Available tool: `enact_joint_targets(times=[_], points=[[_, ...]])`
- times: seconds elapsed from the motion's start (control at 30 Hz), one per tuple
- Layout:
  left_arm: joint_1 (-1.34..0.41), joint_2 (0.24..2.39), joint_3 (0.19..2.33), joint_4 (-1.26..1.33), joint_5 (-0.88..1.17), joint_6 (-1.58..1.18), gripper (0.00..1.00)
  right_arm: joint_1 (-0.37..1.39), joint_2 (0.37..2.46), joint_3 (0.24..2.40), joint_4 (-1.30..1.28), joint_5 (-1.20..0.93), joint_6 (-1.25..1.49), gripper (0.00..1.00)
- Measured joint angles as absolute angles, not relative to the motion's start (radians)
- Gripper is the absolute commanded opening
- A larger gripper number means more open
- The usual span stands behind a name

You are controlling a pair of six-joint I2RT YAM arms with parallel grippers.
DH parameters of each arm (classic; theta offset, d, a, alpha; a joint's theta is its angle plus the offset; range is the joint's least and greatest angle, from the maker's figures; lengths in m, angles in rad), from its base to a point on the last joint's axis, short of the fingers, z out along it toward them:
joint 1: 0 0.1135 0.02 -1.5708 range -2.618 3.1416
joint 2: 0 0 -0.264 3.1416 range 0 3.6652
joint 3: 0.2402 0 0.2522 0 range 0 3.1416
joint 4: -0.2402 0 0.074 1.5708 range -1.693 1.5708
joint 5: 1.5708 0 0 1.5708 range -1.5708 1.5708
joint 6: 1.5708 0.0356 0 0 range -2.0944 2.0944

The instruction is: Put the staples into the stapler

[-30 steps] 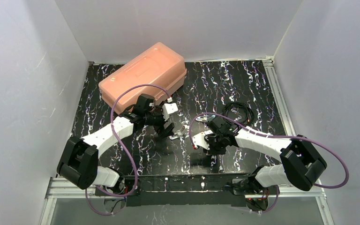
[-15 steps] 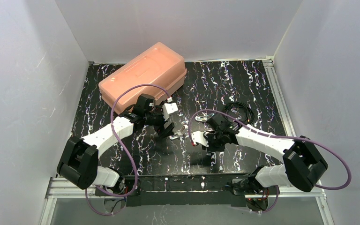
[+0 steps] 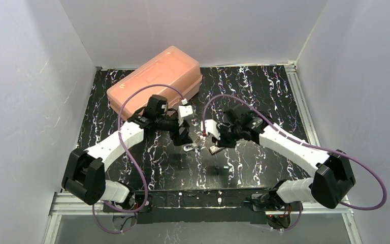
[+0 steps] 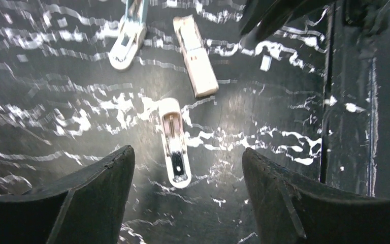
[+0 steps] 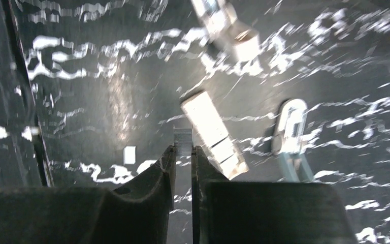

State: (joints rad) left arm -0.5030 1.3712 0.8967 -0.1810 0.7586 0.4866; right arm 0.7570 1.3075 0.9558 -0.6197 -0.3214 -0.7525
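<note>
The stapler (image 4: pixel 175 142) is a small white piece with a silvery metal strip facing up. It lies flat on the black marbled table, and it shows in the top view (image 3: pixel 191 147) too. My left gripper (image 4: pixel 187 150) is open and empty, its jaws standing wide on either side of the stapler's near end. My right gripper (image 5: pixel 183 148) is shut on a short grey strip of staples (image 5: pixel 183 140), held above the table just right of the stapler (image 3: pixel 212 146). A pale tan and white bar (image 4: pixel 195 56) lies beside the stapler and shows in the right wrist view (image 5: pixel 213 132).
A salmon plastic case (image 3: pixel 155 81) stands at the back left. A white piece with a teal tail (image 4: pixel 127 35) lies beyond the stapler and shows in the right wrist view (image 5: pixel 292 127). A small white block (image 5: pixel 129 155) lies near the table's front rail (image 4: pixel 350 101).
My right gripper has moved left and away from the front edge with the staples, up close to the stapler. My left gripper has shifted slightly back and stays open.
</note>
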Motion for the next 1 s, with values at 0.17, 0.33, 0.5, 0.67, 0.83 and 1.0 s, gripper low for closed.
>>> enact_joint_targets(times=[0.17,0.33,0.5,0.67,0.83,1.0], points=[[-0.503,1.379,1.043,-0.219,0.858,0.507,0.64,0.719,1.347,1.107,-0.619,-0.42,-0.694,0.09],[-0.503,1.387,1.097,-0.204,0.946,0.485,0.59,0.679,1.388,1.19,-0.619,-0.516,-0.634,0.09],[-0.503,1.415,1.097,-0.165,1.007,0.438,0.57,0.654,1.409,1.219,-0.619,-0.59,-0.582,0.09],[-0.515,1.435,1.092,-0.133,1.022,0.414,0.55,0.648,1.409,1.222,-0.619,-0.63,-0.553,0.09],[-0.536,1.449,1.088,-0.102,1.029,0.396,0.52,0.647,1.409,1.223,-0.619,-0.648,-0.544,0.09],[-0.554,1.466,1.087,-0.093,1.032,0.392,0.51,0.646,1.409,1.223,-0.618,-0.656,-0.533,0.09]])
